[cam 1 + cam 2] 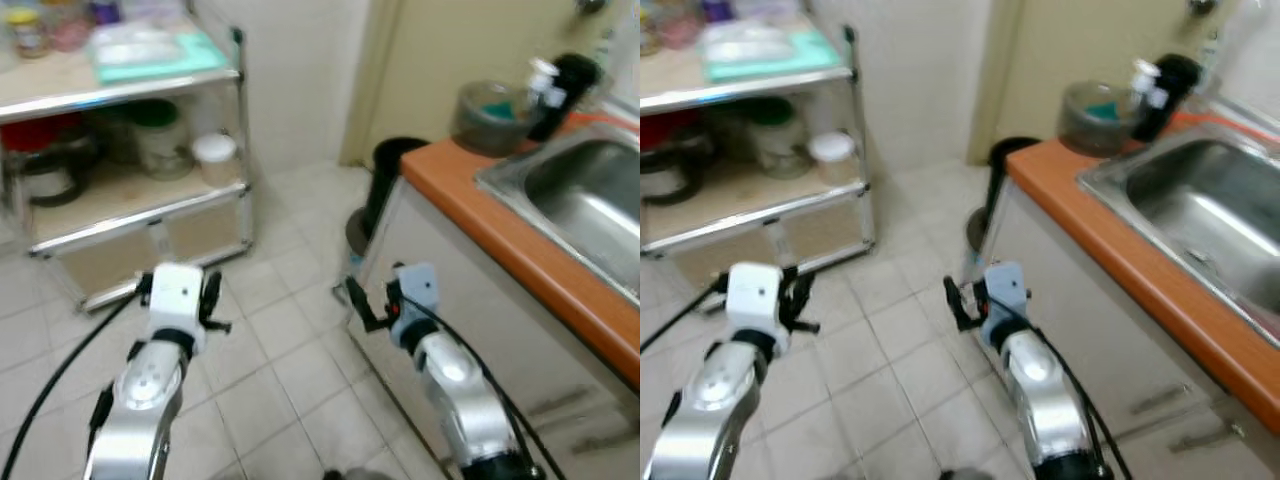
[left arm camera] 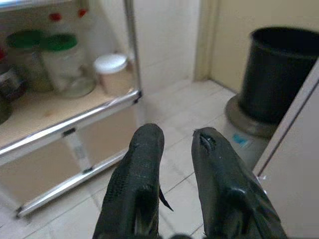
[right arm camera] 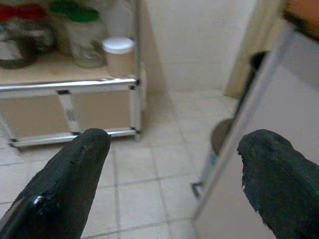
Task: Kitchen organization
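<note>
Both arms reach forward over the tiled kitchen floor, holding nothing. My left gripper point(image 1: 214, 301) hangs in front of the metal shelf rack point(image 1: 240, 130), its fingers point(image 2: 145, 149) nearly together with nothing between them. My right gripper point(image 1: 364, 304) is beside the cabinet front under the orange counter point(image 1: 470, 205), and its fingers point(image 3: 92, 144) are spread wide. The rack's middle shelf carries a white-lidded container point(image 1: 215, 155), a green-lidded jar point(image 1: 160, 135) and dark pots at the left. A teal tray point(image 1: 155, 50) lies on the top shelf.
A black bin point(image 1: 388, 175) stands on a lidded container in the corner by the counter's end. The steel sink point(image 1: 590, 195) is set into the counter, with a glass bowl point(image 1: 490, 115) and a black bottle point(image 1: 565, 85) behind it. Open tiled floor point(image 1: 280, 350) lies between rack and cabinet.
</note>
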Robot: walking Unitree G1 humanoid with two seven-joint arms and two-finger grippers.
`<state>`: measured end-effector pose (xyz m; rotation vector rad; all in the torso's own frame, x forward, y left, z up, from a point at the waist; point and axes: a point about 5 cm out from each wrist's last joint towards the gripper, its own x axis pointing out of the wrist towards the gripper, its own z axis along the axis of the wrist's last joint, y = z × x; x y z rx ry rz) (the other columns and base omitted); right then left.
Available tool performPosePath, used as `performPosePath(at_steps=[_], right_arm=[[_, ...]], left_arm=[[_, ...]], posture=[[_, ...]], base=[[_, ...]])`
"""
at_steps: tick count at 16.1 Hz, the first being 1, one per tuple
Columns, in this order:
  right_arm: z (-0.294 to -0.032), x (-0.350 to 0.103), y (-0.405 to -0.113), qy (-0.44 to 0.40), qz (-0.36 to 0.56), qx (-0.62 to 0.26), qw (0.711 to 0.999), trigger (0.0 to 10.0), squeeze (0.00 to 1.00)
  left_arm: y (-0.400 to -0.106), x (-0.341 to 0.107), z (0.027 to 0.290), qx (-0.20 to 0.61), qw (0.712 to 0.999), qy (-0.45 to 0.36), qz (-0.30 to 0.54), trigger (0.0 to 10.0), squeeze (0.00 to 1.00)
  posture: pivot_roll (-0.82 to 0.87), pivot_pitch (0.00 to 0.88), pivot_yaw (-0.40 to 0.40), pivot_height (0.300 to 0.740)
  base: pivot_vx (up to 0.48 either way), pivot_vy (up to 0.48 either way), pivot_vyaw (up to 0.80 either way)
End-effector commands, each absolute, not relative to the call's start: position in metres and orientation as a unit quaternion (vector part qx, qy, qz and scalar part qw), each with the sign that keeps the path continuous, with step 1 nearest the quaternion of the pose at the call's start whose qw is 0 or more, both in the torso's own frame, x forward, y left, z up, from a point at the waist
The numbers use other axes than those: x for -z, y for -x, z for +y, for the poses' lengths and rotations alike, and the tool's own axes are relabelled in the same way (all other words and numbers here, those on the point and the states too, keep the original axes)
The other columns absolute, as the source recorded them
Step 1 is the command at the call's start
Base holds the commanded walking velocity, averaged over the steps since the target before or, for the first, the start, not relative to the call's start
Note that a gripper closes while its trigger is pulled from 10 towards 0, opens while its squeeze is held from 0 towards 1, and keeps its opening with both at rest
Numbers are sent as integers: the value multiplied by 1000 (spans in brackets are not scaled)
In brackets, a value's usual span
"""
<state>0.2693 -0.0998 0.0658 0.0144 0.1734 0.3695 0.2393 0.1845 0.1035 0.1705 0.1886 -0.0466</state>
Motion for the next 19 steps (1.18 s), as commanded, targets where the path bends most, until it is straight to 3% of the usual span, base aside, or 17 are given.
performPosePath(at_steps=[1, 4, 7, 10, 19], right_arm=[[-100, -73, -270, -6, 78, -181, 980, 10000, 0], [-96, -87, -267, -13, 58, -188, 980, 10000, 0], [-98, -102, -262, -29, 36, -186, 981, 10000, 0], [-101, -117, -261, -37, 15, -179, 983, 10000, 0], [-118, -144, -262, -56, -17, -122, 991, 10000, 0]], left_arm=[[-235, -102, 182, 33, 989, -91, 111, 10000, 0], [-234, -112, 181, 31, 991, -90, 98, 10000, 0], [-235, -123, 184, 6, 992, -88, 87, 10000, 0], [-236, -128, 184, -1, 996, -12, 86, 10000, 0], [-246, -142, 191, -31, 998, -5, 62, 10000, 0]], posture=[[44, 0, -41, 740], [40, 0, -25, 740], [38, 0, -10, 740], [27, 0, -5, 740], [1, 0, 16, 740]], base=[[0, 0, 0], [0, 0, 0], [0, 0, -800], [0, 0, -800], [0, 0, -800]])
